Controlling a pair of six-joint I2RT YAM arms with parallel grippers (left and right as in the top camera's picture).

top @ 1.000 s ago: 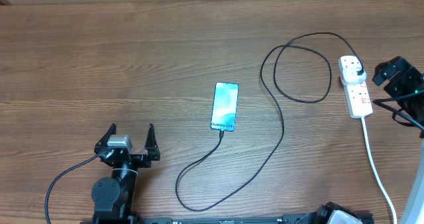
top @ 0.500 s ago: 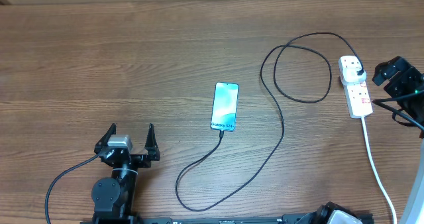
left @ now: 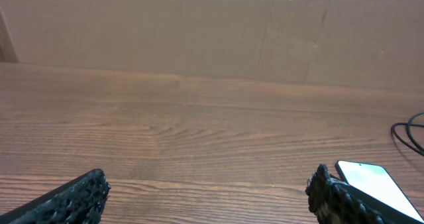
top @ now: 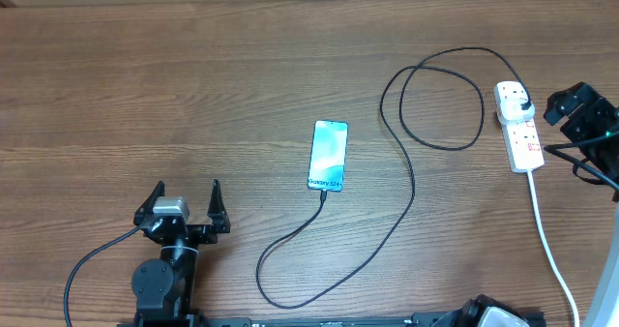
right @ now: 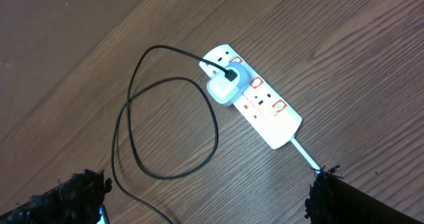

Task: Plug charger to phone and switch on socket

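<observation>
One socket (top: pixel 519 131) near the right tool (top: pixel 569 116), phone (top: pixel 329 155) well apart.

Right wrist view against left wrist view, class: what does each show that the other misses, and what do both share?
Only right wrist: the socket with a plug in it, its white cord, and the charger lying in a loop. Only left wrist: the phone seen plainly. Both: the wooden table, the brown wall behind it, some charger cable, and an open gripper: the left gripper and the right gripper.
</observation>
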